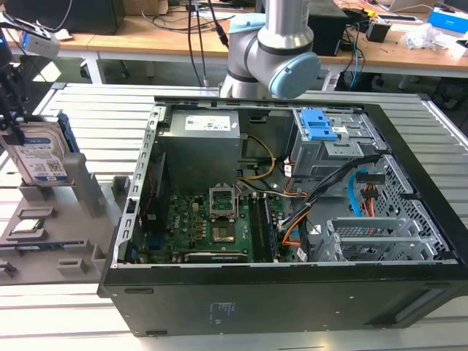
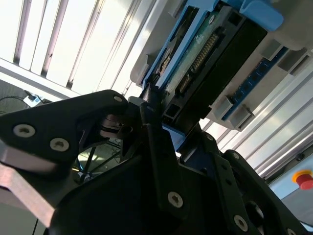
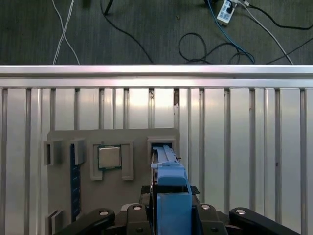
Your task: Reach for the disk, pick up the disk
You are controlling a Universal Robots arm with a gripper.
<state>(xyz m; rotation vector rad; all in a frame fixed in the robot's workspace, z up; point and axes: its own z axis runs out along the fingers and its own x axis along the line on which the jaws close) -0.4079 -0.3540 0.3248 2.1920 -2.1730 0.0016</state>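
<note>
Gripper (image 3: 170, 193) clamped on the flat silver metal disk (image 1: 40, 155) with blue plastic bracket, upright over a grey holder plate (image 1: 51, 241): reach done, lift seemingly begun.

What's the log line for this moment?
gripper at top of disk | disk upright at grey fixture, exterior view's left

A slatted metal table (image 1: 73, 110), glaring pale under bright light, stands before long wooden desks (image 1: 409, 55) cluttered with boxes and leads, while beyond its edge lies dark grey carpet (image 3: 146, 29) strewn with loose cables (image 3: 195, 46) and a white power strip (image 3: 226, 11).
</note>
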